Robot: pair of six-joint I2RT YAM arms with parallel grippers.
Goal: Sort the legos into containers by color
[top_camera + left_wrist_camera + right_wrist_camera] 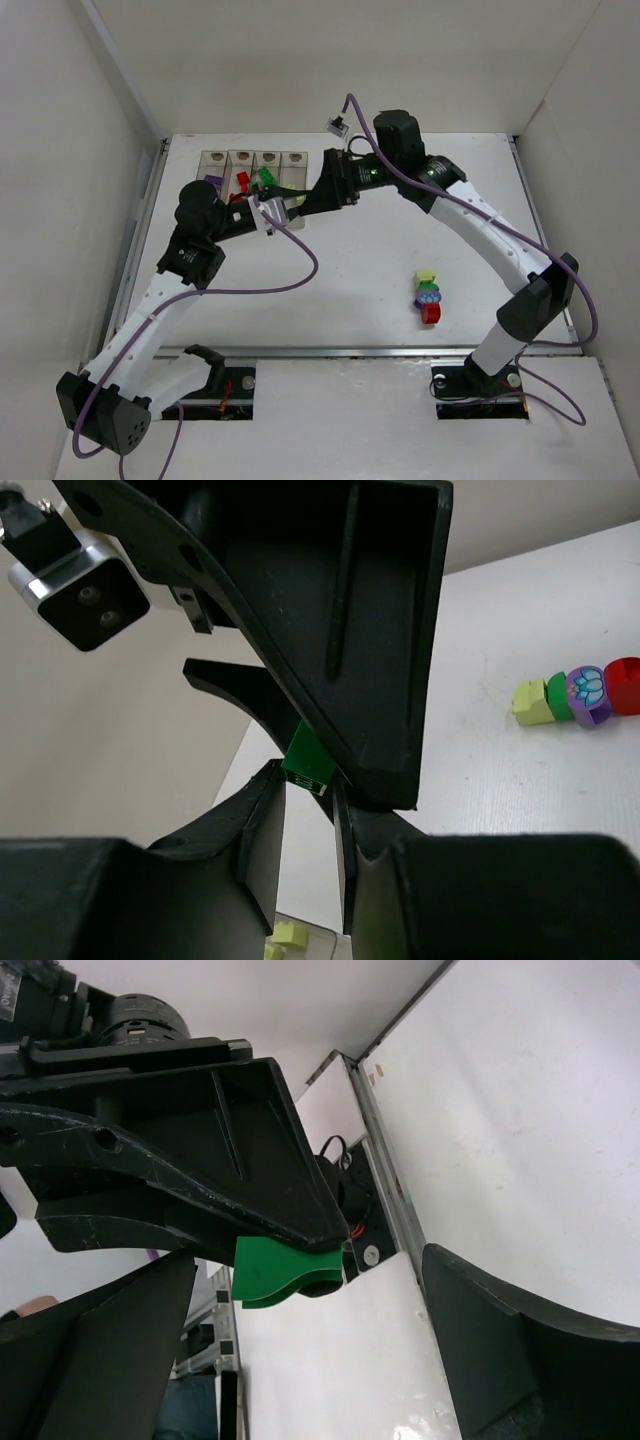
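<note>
Beside the containers (pixel 283 153): left pincer (pixel 307 773) and right pincer (pixel 310 1260) meet above the surface (pixel 360 270).
Left pincer: closed tight on a green lego (pixel 307 763).
Right pincer: jaws spread wide, either side of that lego, not gripping.
Loose legos (pixel 428 297): small cluster at right, well apart from the containers.
Inside the containers: red, green and purple bricks (pixel 243 181).

A robot lab cell: white table (pixel 360 290) enclosed by plain white panels (pixel 60 150)
</note>
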